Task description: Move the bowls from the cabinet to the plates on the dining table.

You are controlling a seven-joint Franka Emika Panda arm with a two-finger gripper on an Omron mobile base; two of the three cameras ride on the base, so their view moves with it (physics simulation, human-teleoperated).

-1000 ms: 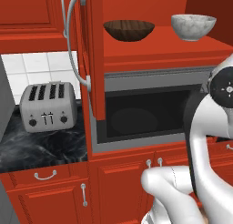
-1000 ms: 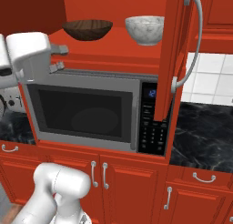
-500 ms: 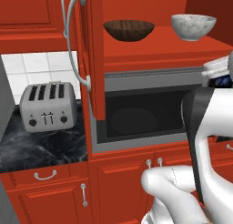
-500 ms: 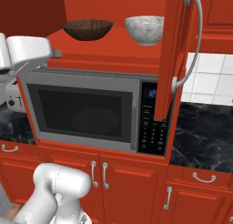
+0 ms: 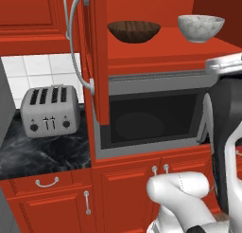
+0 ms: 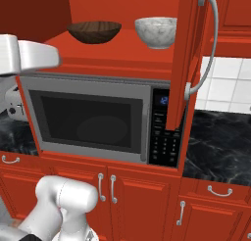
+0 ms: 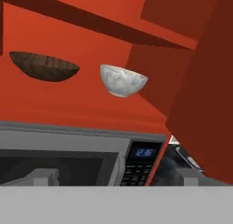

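On the cabinet shelf, upper centre of frame, sit both bowls: brown bowl left, white bowl right, apart. Fingers wide apart, holding nothing. Approach w/ hand level, straddle one rim, avoid door.

2 bowls in cabinet above microwave

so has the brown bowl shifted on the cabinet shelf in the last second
No. The dark brown bowl sits in the same spot on the red shelf, left of the white marbled bowl and above the microwave.
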